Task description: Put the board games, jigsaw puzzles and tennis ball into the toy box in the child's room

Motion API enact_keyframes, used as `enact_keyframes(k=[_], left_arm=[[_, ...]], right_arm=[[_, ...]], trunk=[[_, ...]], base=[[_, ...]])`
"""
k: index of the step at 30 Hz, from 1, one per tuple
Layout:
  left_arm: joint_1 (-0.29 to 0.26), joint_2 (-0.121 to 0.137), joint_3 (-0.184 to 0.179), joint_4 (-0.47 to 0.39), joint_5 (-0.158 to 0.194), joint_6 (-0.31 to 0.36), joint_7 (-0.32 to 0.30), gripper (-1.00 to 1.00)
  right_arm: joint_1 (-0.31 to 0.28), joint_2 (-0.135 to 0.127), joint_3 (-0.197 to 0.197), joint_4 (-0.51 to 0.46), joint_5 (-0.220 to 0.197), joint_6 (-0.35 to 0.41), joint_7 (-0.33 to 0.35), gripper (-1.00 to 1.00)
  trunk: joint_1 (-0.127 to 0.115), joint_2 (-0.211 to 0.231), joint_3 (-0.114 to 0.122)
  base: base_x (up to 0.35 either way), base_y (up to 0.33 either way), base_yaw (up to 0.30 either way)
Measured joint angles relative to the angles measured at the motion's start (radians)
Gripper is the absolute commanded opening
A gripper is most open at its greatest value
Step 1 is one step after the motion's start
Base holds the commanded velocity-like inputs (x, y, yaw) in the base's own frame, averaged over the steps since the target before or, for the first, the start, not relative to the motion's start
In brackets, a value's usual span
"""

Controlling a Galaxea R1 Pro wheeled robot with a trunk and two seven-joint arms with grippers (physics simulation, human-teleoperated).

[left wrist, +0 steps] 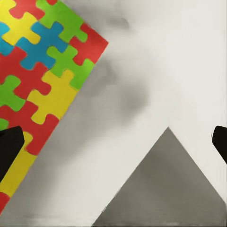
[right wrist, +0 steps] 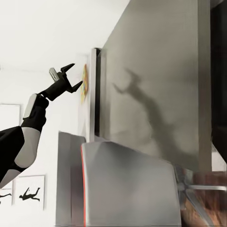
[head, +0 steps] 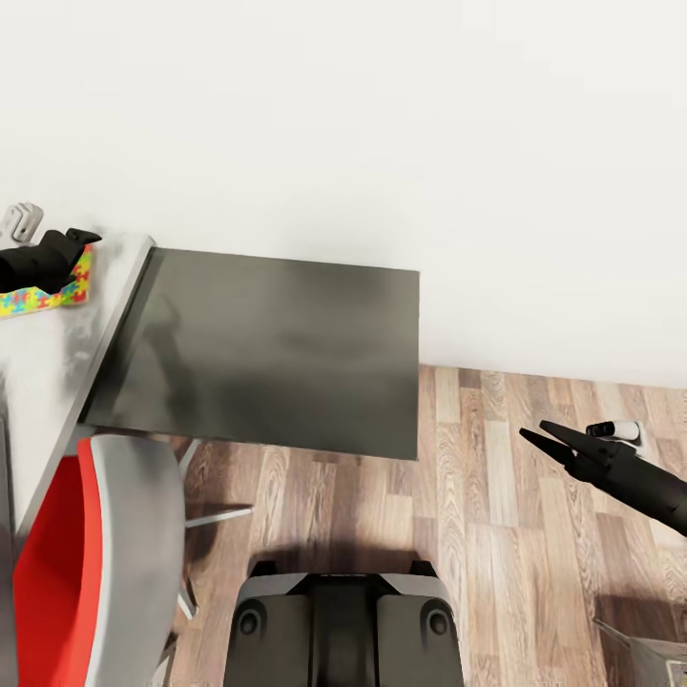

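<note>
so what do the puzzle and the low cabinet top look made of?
Jigsaw puzzle: looks like printed card, matte, flat colour patches with no glare. Dark cabinet top: a smooth grey slab, satin finish, soft sheen and faint shadows; laminate or metal, can't tell from a render.

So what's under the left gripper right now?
The left gripper, open, hangs over a jigsaw puzzle lying flat on the pale table. One corner of the puzzle shows beside bare tabletop; whatever lies beneath the puzzle is covered.
</note>
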Motion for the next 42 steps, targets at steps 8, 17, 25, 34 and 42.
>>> enact_keyframes(k=[8, 17, 25, 34, 42], left_arm=[[0.004, 0.000, 0.002, -0.003, 0.012, -0.001, -0.002, 1.00], [0.006, -0.001, 0.002, 0.040, 0.001, 0.000, 0.000, 1.00], [0.006, 0.000, 0.003, 0.040, 0.001, 0.000, 0.000, 1.00], [0.006, 0.000, 0.004, 0.040, 0.001, 0.000, 0.000, 1.00], [0.006, 0.000, 0.005, 0.040, 0.003, 0.000, 0.000, 1.00]], right_arm=[[0.000, 0.001, 0.002, 0.000, 0.000, 0.000, 0.000, 1.00], [0.000, 0.001, 0.002, 0.000, 0.000, 0.000, 0.000, 1.00], [0.000, 0.001, 0.002, 0.000, 0.000, 0.000, 0.000, 1.00], [0.000, 0.000, 0.004, 0.000, 0.000, 0.000, 0.000, 1.00], [0.000, 0.001, 0.005, 0.000, 0.000, 0.000, 0.000, 1.00]], trunk=[[0.000, 0.000, 0.000], [0.000, 0.000, 0.000], [0.000, 0.000, 0.000], [0.000, 0.000, 0.000], [0.000, 0.000, 0.000]], base=[[-0.102, -0.087, 0.000], [-0.025, -0.021, 0.000], [-0.005, -0.005, 0.000], [-0.001, -0.001, -0.040], [0.000, 0.000, -0.124]])
